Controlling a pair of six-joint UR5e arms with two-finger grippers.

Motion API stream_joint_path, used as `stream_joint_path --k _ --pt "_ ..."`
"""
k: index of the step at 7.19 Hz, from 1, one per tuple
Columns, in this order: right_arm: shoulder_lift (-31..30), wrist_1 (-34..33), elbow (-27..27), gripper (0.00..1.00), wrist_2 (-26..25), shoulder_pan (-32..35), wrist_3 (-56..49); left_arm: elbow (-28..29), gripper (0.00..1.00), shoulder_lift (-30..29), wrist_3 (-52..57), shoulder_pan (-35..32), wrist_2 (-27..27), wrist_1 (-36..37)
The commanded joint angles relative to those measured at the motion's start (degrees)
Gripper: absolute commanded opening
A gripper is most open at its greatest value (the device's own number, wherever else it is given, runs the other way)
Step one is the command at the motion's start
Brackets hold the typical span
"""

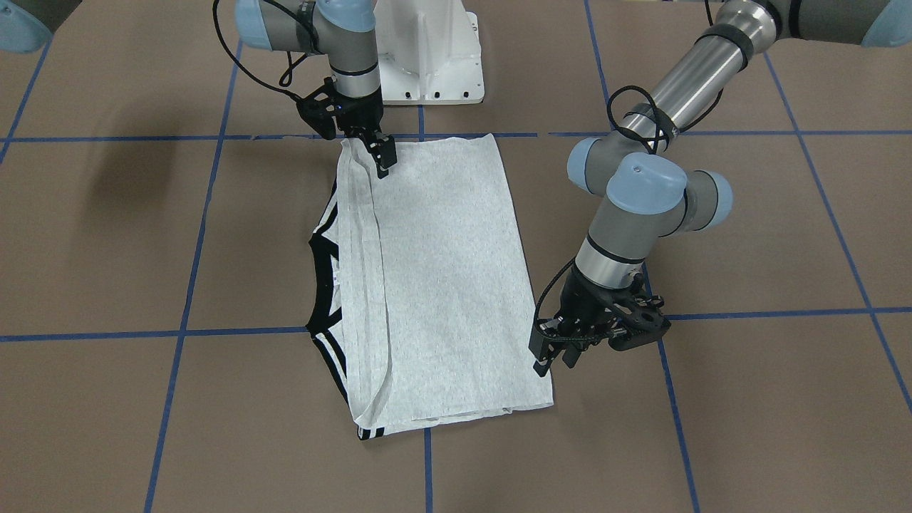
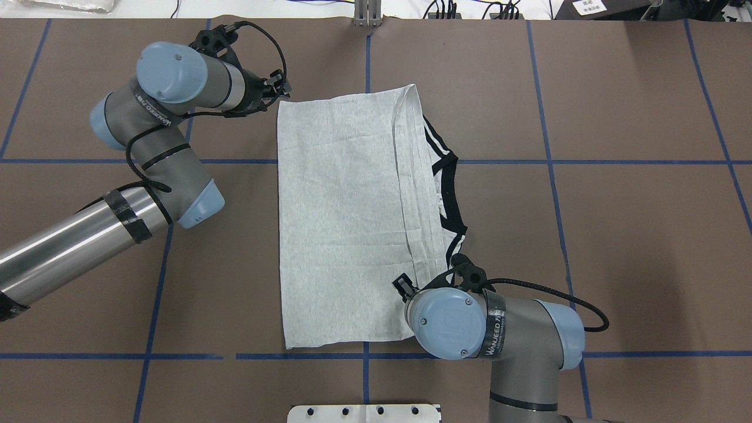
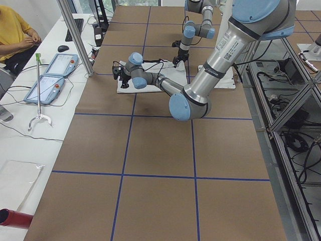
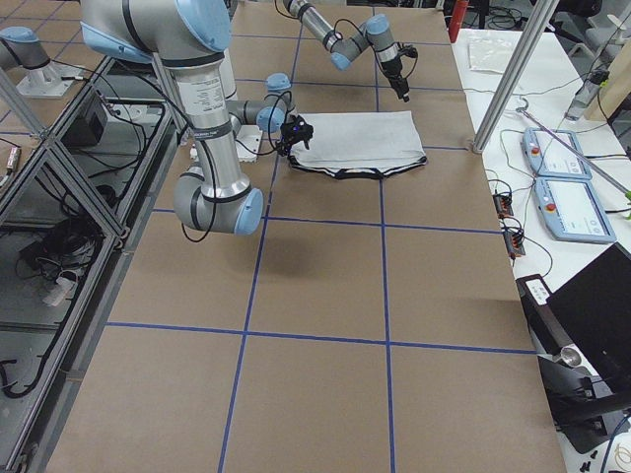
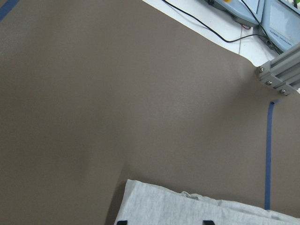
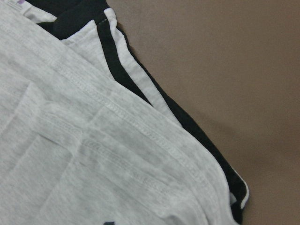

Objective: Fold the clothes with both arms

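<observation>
**Finding 1:** the T-shirt (image 1: 449,285) lies flat on the table (image 1: 748,235), plain grey side up, spanning the gap between the 2 grippers.

**Finding 2:** the left gripper (image 1: 555,362) has its jaws parted and holds nothing. It is poised over the shirt corner directly beneath it, probably to pinch there.

**Finding 3:** the right gripper (image 1: 382,158) has its tips at the folded-over edge below it. It grips nothing yet. The black collar (image 1: 320,285) lies on its side.

The T-shirt (image 1: 449,285) is matt heather-grey knit cloth; beneath the fingers of the right gripper (image 1: 383,162) its hems (image 6: 117,110) show raised stitching beside smooth black stripes (image 6: 112,61). Past the fingers of the left gripper (image 1: 554,362) the table cover (image 1: 748,235) is matt, paper-like brown. The left arm (image 1: 695,68) and right arm (image 1: 354,50) have glossy metal tubes and smooth plastic caps.
</observation>
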Motion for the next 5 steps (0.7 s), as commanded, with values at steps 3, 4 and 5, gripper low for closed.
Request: stream_joint_path --k 3,4,5 --pt "0.1 -0.4 0.3 0.0 0.3 -0.1 0.0 -1.3 0.62 0.5 0.0 0.0 0.0 0.0" --pt "-0.6 -0.4 0.5 0.0 0.3 -0.3 0.0 -1.4 0.62 0.5 -0.1 0.0 0.0 0.1" --pt "-0.7 -0.5 1.1 0.0 0.3 -0.4 0.0 -3.4 0.62 1.6 -0.1 0.0 -0.1 0.2"
